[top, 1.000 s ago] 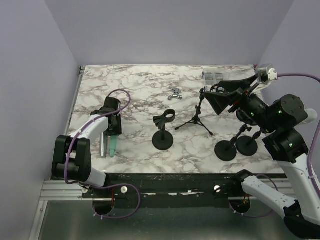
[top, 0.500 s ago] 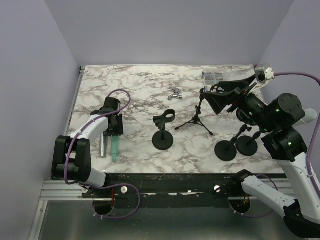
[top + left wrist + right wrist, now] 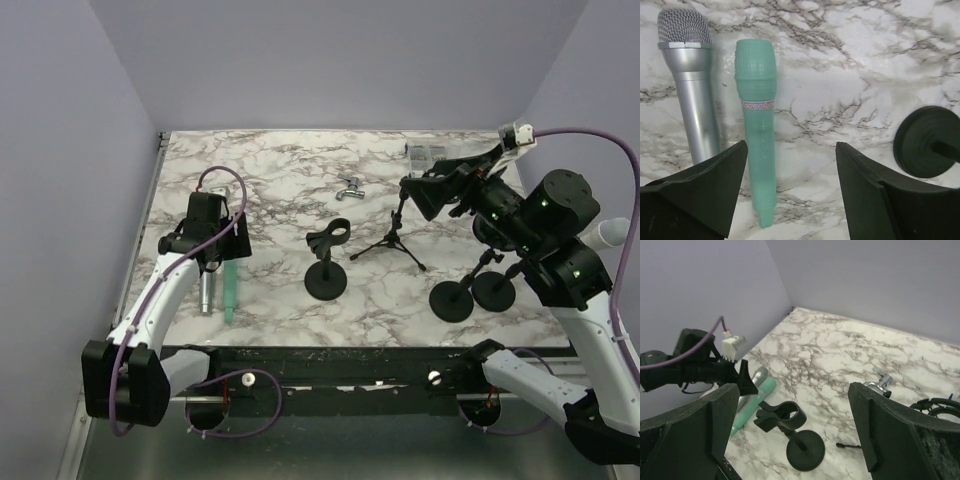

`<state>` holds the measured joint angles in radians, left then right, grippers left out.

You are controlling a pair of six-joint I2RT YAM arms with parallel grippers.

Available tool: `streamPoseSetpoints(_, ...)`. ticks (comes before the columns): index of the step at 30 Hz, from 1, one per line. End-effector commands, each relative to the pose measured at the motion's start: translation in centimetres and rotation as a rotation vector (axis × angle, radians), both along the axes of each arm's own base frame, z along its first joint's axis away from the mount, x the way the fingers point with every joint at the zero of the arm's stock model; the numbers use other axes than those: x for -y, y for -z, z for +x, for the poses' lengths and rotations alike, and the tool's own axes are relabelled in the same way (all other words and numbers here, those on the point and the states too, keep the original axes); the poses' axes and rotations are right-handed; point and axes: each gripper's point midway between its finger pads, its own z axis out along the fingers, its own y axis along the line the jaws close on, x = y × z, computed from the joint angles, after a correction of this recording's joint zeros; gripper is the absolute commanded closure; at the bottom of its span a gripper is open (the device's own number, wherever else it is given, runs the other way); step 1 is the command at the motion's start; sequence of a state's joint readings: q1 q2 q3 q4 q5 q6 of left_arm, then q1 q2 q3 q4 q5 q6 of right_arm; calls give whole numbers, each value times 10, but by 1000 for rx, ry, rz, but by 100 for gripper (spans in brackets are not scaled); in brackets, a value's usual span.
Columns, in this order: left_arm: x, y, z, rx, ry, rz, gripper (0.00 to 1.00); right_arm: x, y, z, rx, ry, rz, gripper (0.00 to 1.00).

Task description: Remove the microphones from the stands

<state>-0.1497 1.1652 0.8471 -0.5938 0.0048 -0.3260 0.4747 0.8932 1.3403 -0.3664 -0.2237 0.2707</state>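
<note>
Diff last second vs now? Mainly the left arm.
The left gripper opened, let go of the green microphone and lifted away. The microphone now lies flat beside the silver microphone. The right gripper shifted slightly, open and empty as before. The empty stand did not move.

Counter (image 3: 865, 75): white stone-look top with grey veining, smooth, slight sheen; real marble or printed laminate, cannot tell.
Silver microphone (image 3: 692, 95): satin metal-look body, woven wire mesh head, brighter polished ring beneath it.
Green microphone (image 3: 757, 140): mint plastic, matt, faintly translucent along the handle, moulded grid on the head, glossy printed band around the neck.
Clip stand (image 3: 806, 454): black, matt round base, clip like dull plastic.
Left fingers (image 3: 705, 190) and right fingers (image 3: 890, 430): black plastic, matt, finely grained.
Small fitting (image 3: 348, 188): bright chrome-like metal.
Walls (image 3: 330, 60): flat matt lavender.
</note>
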Motion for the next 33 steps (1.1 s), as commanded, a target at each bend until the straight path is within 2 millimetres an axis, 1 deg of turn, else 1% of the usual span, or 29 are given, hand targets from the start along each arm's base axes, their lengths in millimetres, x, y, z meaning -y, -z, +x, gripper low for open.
streamPoseSetpoints(1, 23, -50, -5, 141, 77, -137, 25, 0, 19, 3, -90, 9, -57, 0)
streamPoseSetpoints(4, 34, -80, -13, 238, 135, -198, 23, -5, 27, 1, -123, -29, -97, 0)
streamPoseSetpoints(9, 59, -140, -27, 437, 274, -318, 21, -24, 42, -9, -196, -174, -164, 0)
streamPoseSetpoints(13, 76, -180, -40, 564, 364, -420, 20, -37, 50, -8, -278, -225, -161, 0)
streamPoseSetpoints(15, 83, -197, -45, 610, 398, -467, 20, -47, 58, -6, -321, -236, -143, 0)
streamPoseSetpoints(18, 91, -221, -45, 674, 428, -522, 19, -77, 81, -8, -409, -273, -158, 0)
streamPoseSetpoints(20, 94, -232, -43, 693, 440, -546, 19, -97, 94, -13, -419, -242, -215, 0)
streamPoseSetpoints(21, 95, -236, -41, 696, 441, -553, 19, -101, 98, -11, -419, -193, -237, 0)
streamPoseSetpoints(22, 96, -241, -39, 704, 442, -558, 19, -101, 103, -6, -430, -142, -248, 0)
streamPoseSetpoints(23, 96, -244, -36, 705, 442, -562, 19, -100, 107, -4, -445, -108, -250, 0)
streamPoseSetpoints(24, 96, -248, -34, 713, 439, -563, 19, -93, 110, 4, -450, -45, -254, 0)
streamPoseSetpoints(26, 96, -252, -29, 724, 436, -561, 19, -84, 118, 11, -461, 36, -251, 0)
streamPoseSetpoints(28, 95, -254, -24, 741, 423, -551, 19, -80, 127, 15, -480, 83, -249, 0)
streamPoseSetpoints(29, 93, -253, -19, 747, 413, -539, 19, -79, 135, 16, -493, 101, -258, 0)
streamPoseSetpoints(31, 92, -247, -10, 755, 405, -520, 19, -72, 159, 23, -544, 177, -295, 0)
streamPoseSetpoints(32, 92, -241, -5, 749, 407, -512, 19, -65, 174, 27, -575, 237, -331, 0)
streamPoseSetpoints(33, 93, -237, -1, 740, 411, -507, 19, -58, 185, 32, -599, 299, -355, 0)
